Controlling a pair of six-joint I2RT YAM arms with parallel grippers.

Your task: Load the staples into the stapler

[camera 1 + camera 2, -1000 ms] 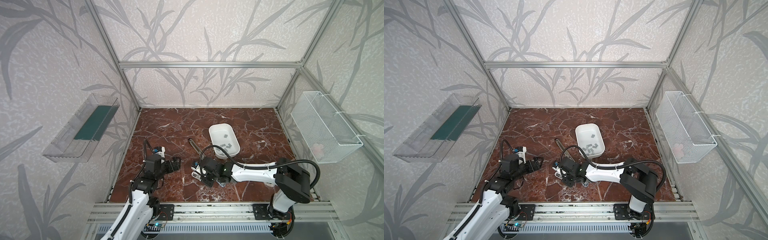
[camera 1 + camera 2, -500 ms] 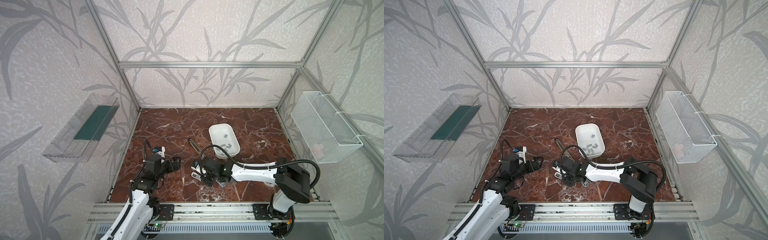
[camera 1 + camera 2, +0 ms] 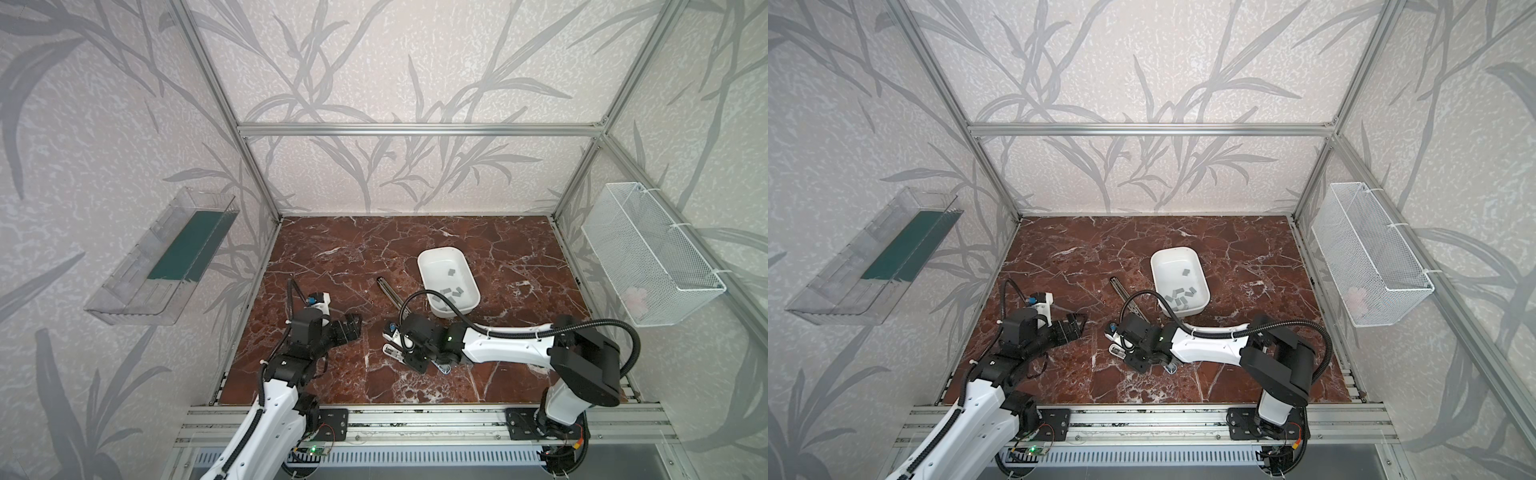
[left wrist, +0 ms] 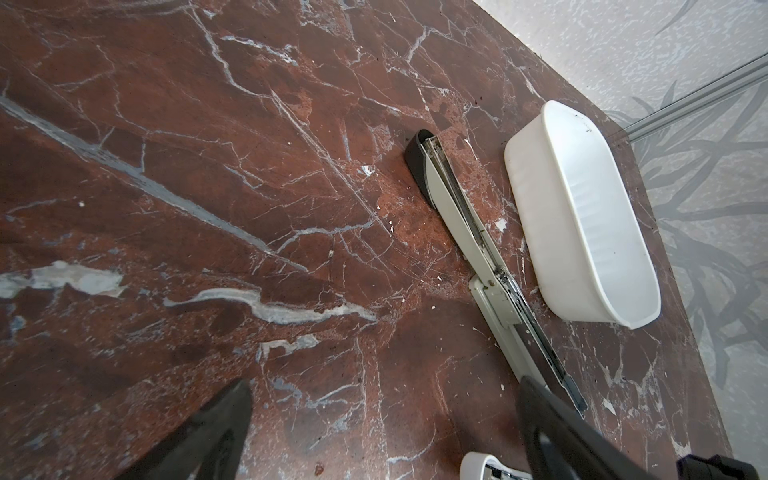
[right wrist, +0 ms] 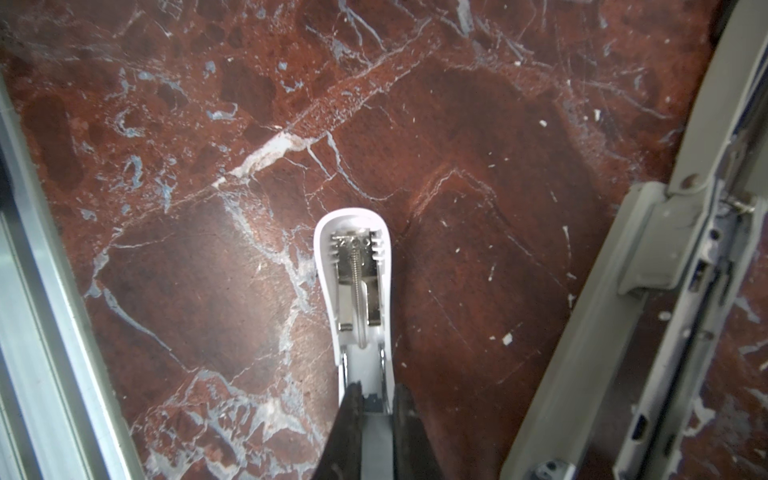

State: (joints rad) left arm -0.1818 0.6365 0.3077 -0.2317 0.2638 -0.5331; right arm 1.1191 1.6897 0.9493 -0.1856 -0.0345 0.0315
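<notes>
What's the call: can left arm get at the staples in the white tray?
Probably yes: left fingers are open and empty; the staples lie in an open-topped tray. It must cross the long stapler; the right arm's cable arcs nearby.

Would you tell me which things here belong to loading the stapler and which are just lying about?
For the job: staples in the tray; white stapler, held by the right gripper; grey stapler, lying open beside the tray.
Lying about: wire basket; clear shelf, both on the walls.
</notes>
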